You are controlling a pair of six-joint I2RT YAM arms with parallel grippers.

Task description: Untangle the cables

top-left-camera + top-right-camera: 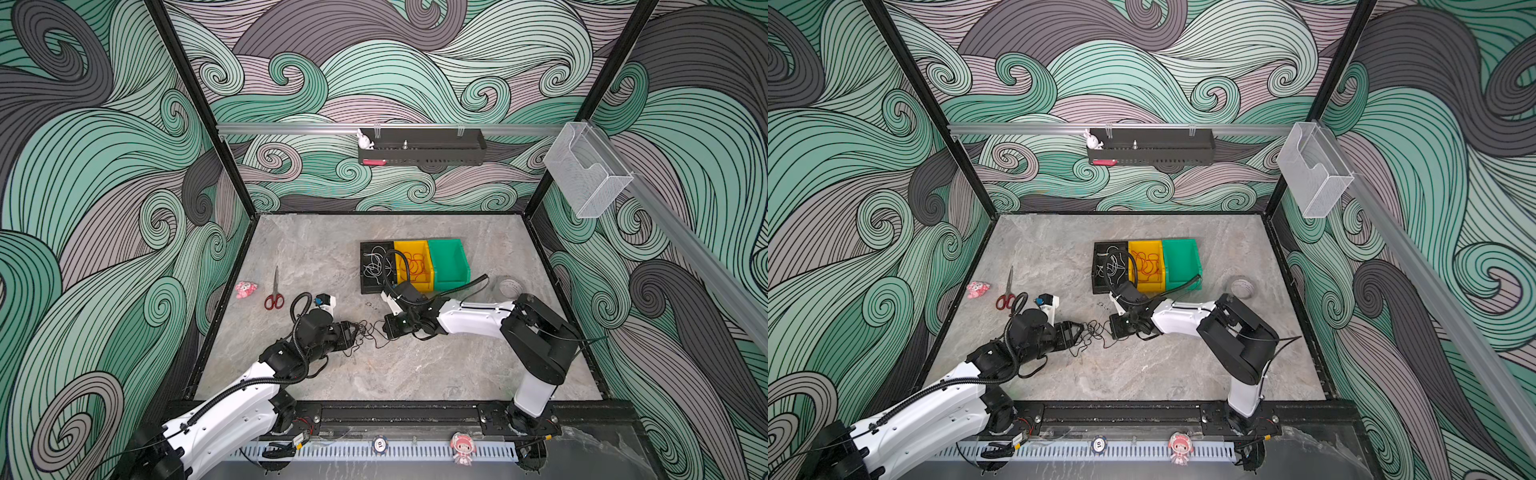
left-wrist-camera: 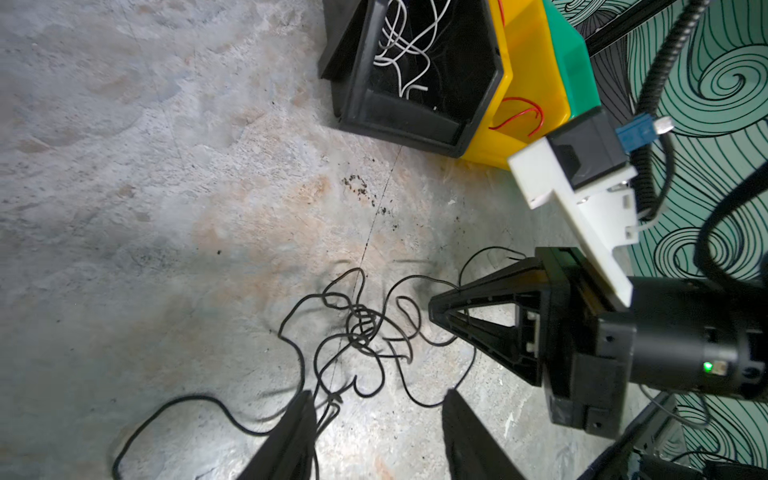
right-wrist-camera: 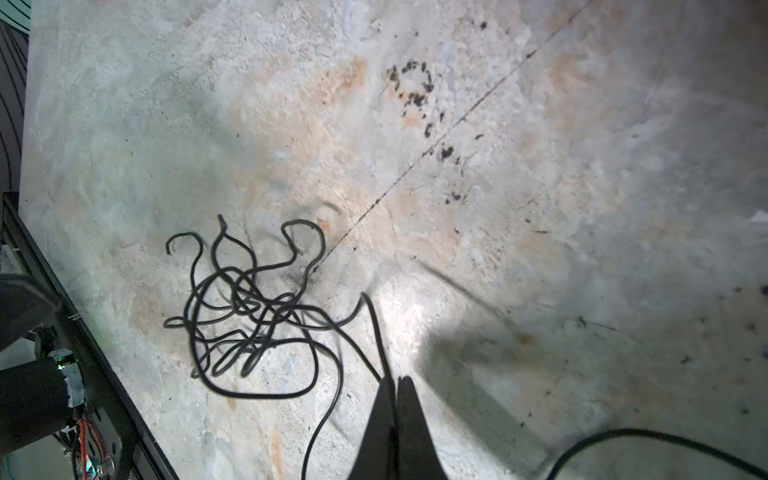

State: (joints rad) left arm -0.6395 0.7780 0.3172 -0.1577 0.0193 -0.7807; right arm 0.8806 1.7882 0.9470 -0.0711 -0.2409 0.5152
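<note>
A tangle of thin black cables (image 1: pixel 368 332) (image 1: pixel 1094 338) lies on the stone tabletop between my two grippers. My left gripper (image 2: pixel 378 395) (image 1: pixel 353 332) is open at the tangle's near edge, and one strand (image 2: pixel 328 399) runs along the inside of one finger. My right gripper (image 3: pixel 395 380) (image 2: pixel 432 309) (image 1: pixel 384 328) is shut, with a black strand (image 3: pixel 372 328) running into its fingertips from the knot (image 3: pixel 249 307). White cables (image 1: pixel 376 264) lie in the black bin (image 1: pixel 365 286). Red cables (image 1: pixel 415 264) lie in the yellow bin (image 1: pixel 419 286).
A green bin (image 1: pixel 449 262) stands beside the yellow one. Red-handled scissors (image 1: pixel 274 291) and a pink toy (image 1: pixel 245 289) lie at the left. A round white disc (image 1: pixel 510 286) sits at the right. A dark speckled stain (image 3: pixel 411 83) marks the tabletop.
</note>
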